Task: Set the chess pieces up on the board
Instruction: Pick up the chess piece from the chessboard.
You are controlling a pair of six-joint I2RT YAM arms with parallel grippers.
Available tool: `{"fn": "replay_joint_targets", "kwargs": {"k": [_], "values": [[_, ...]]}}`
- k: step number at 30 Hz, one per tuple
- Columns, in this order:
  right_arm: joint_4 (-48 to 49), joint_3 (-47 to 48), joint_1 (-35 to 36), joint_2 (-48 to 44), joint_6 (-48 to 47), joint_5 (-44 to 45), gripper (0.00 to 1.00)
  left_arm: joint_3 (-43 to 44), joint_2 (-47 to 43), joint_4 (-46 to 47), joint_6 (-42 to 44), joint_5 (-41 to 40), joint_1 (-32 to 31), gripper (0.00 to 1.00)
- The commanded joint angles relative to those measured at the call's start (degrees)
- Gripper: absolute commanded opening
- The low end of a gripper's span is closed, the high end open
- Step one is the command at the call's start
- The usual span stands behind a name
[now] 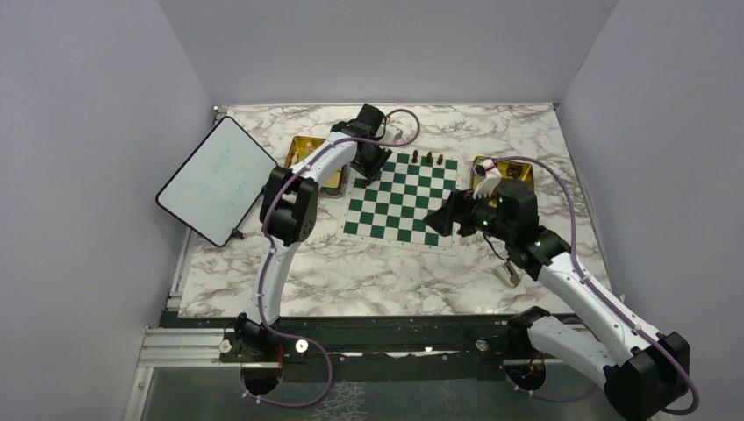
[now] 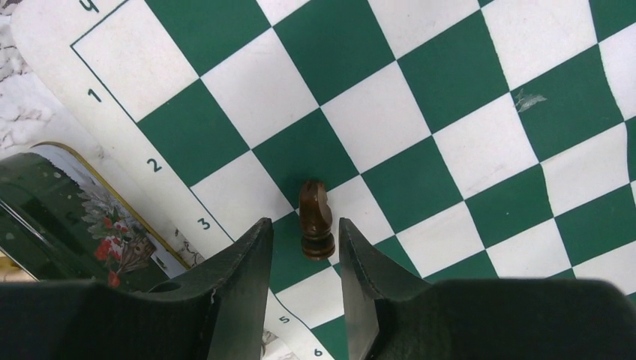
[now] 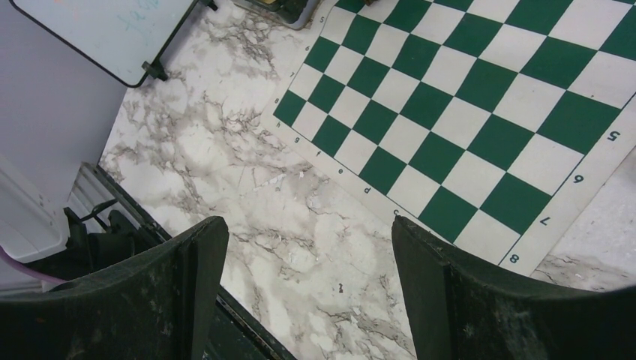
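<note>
Marble counter (image 1: 351,281) between grey walls, with the green-and-white board (image 1: 399,206) at centre.
Left pincer (image 2: 304,229) stood parted at the board's far-left corner, fingers flanking a dark knight (image 2: 316,214) lying down with slim gaps either side, not clamped. Right pincer (image 3: 307,225) was spread wide, holding nothing, above the counter by the board's near corner. Three more dark pieces (image 1: 427,158) lined the far edge.
</note>
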Motion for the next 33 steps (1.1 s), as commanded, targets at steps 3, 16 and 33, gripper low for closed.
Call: {"fn": "replay_joint_targets", "kwargs": {"k": [3,16,33], "values": [[-1.4,1.6,0.0,-0.5,-0.9,1.4,0.85,-1.6,-1.2,2.5,0.4,-0.1,-0.1,0.38],[-2.0,1.3,-0.1,-1.2,0.0,2.4,0.85,-6.4,-3.4,4.5,-0.1,-0.5,-0.1,0.26],[5.3,-0.2,-0.1,1.3,9.4,5.5,0.98,-20.5,-22.0,12.4,-6.9,16.1,-0.1,0.12]]}}
